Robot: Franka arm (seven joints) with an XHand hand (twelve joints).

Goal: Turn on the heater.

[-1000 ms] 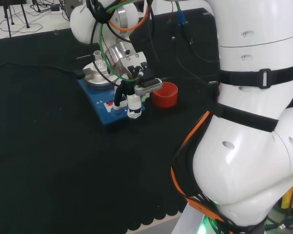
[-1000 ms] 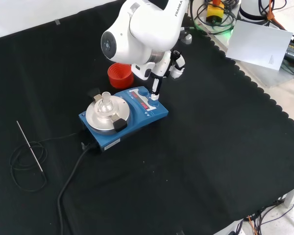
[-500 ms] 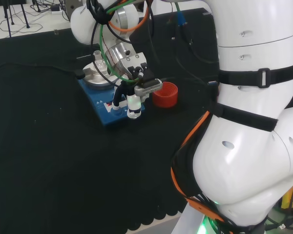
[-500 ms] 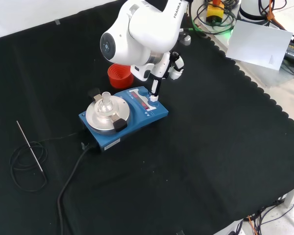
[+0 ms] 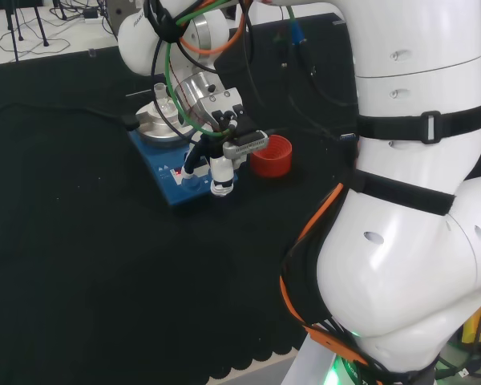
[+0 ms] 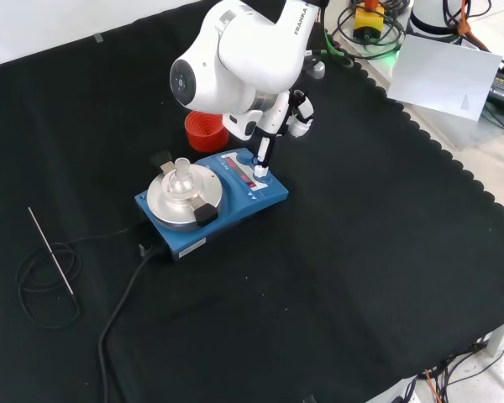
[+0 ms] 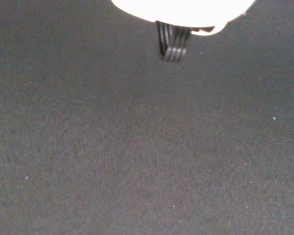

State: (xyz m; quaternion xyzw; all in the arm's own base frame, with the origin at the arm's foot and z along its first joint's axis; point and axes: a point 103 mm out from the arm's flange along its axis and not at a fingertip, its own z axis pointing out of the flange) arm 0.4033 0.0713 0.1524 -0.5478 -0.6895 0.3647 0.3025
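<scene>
1. Heater point(image 6: 212, 204): on the tabletop point(image 6: 361, 252), about mid-cloth in the front view; round plate at its left part, control panel at its right.
2. Small glass vessel point(image 6: 181, 176): upright on the heater's plate.
3. Ribbed ring stand point(image 6: 205, 128): on the cloth just behind the heater in the front view; to the heater's right in the head view point(image 5: 271, 156).
4. Hand point(image 6: 269, 138): above the heater's control panel, one straight finger pointing down onto its right end.
5. Cable point(image 6: 122, 311): runs from the heater's left side toward the near edge.
6. Thin rod with coiled lead point(image 6: 50, 252): on the cloth well left of the heater.
</scene>
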